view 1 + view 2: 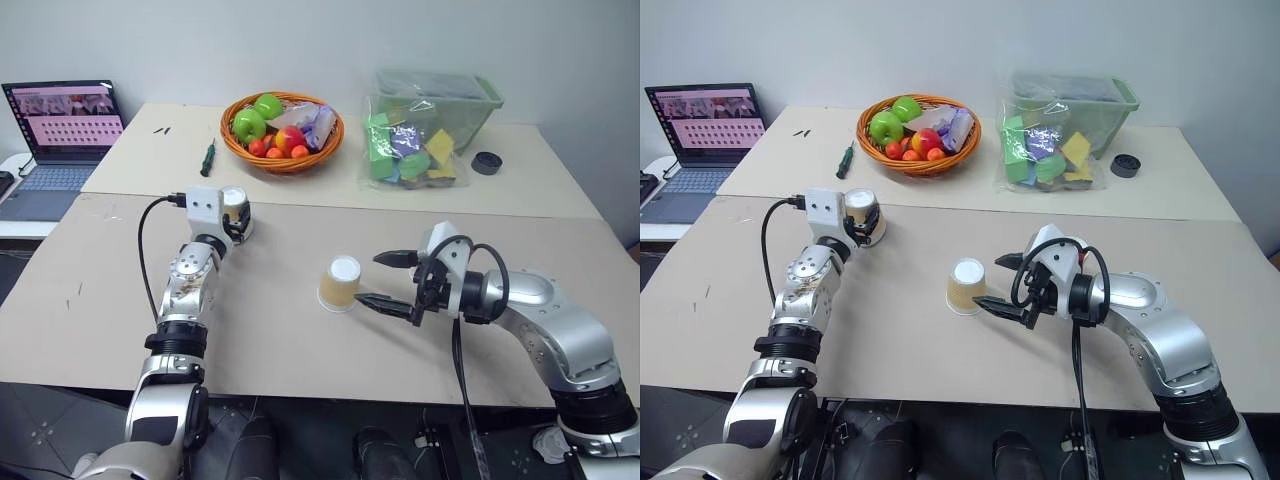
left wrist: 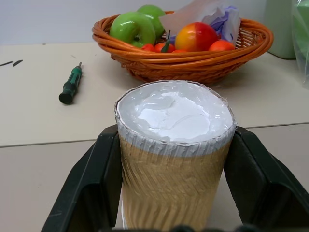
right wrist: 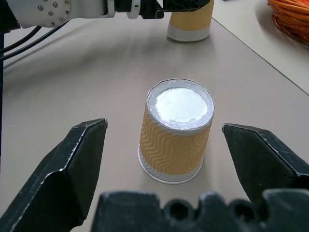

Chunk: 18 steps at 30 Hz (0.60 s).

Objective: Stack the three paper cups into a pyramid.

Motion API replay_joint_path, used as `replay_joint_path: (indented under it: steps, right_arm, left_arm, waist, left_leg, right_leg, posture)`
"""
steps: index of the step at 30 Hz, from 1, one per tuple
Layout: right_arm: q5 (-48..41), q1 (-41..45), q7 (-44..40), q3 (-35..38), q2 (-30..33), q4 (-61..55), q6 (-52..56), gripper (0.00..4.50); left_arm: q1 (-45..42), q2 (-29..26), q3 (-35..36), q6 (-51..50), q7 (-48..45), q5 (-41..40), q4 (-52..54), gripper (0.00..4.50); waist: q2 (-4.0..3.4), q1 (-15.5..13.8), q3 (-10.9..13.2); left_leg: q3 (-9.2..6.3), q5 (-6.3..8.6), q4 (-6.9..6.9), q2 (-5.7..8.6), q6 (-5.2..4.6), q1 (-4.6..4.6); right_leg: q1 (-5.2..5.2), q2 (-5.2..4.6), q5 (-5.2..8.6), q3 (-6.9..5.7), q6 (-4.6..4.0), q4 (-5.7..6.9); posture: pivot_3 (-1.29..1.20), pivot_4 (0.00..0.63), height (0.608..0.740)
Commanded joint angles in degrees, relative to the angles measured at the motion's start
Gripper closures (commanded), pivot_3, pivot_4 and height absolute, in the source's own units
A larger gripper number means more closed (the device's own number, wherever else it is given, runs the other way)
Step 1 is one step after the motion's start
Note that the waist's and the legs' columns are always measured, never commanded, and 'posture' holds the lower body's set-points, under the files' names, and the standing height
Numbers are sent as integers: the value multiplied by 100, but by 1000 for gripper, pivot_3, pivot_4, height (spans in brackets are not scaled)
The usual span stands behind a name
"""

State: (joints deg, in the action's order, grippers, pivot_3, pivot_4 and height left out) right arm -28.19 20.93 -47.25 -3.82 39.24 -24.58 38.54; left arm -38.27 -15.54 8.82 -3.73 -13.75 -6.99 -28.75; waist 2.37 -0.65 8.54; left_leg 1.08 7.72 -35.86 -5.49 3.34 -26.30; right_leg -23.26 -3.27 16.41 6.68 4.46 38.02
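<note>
The left pincer [image 1: 236, 214] pinches one upturned paper cup [image 2: 174, 159] between its fingers on the counter [image 1: 300, 350], likely to carry it, while the right pincer [image 1: 385, 279] stands spread just beside another cup [image 1: 340, 284], seemingly poised to grasp it.

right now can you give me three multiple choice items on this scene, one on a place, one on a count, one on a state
1. Where does the screwdriver lie?
A. left of the basket
B. inside the basket
C. beside the laptop's keys

2. How many cups show on the table?
A. one
B. two
C. four

3. What is the left end effector doing?
A. hanging open over bare table
B. shut on a cup
C. holding the screwdriver

Answers:
1 A, the screwdriver lies on the table left of the basket.
2 B, one cup sits in the left end effector, another cup stands upside down before the open right end effector.
3 B, its black fingers press both sides of the cup.
</note>
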Motion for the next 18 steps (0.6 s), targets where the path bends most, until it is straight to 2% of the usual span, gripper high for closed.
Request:
replay_joint_path:
  steps: [1,4,8,13,15,18]
  right_arm:
    - [8,34,23,42,-1,-176,-67,0]
    - [27,29,33,54,16,-155,-54,0]
    - [98,-13,25,68,61,-99,-76,0]
    - [150,-21,66,136,49,-61,-92,0]
    - [168,-25,63,143,45,-53,-101,0]
    - [195,-44,88,174,36,-76,-85,0]
  left_arm:
    - [159,-140,-153,152,-695,-229,795,1854]
    - [636,-486,-337,-263,-1817,-680,1637,1854]
    - [1187,-1075,-530,-871,-2817,-1082,2388,1854]
    - [1683,-1755,-855,-1116,-3981,-1254,2756,1854]
    - [1684,-1761,-1019,-985,-4127,-1183,2771,1854]
    - [1517,-1428,-1281,-1198,-4150,-1292,2908,1854]
  waist:
    - [0,1,0]
    - [-1,29,1]
    - [-5,79,3]
    - [-5,85,3]
    - [-6,60,4]
    - [-6,5,4]
  left_leg:
    - [0,0,0,0,0,0]
    - [0,0,2,0,0,-1]
    - [1,0,7,0,1,1]
    - [0,0,0,0,1,1]
    - [1,0,1,0,1,2]
    - [1,0,-3,0,1,1]
  right_leg:
    - [0,0,0,0,0,0]
    - [-2,0,0,0,0,0]
    - [-4,0,1,2,-3,3]
    - [-2,-2,2,0,-3,3]
    - [-2,-4,3,-1,-4,3]
    - [0,-5,4,-2,-5,1]
  posture:
    - [0,150,692]
    - [0,150,692]
    - [0,150,692]
    - [0,150,692]
    - [0,150,692]
    - [0,150,692]
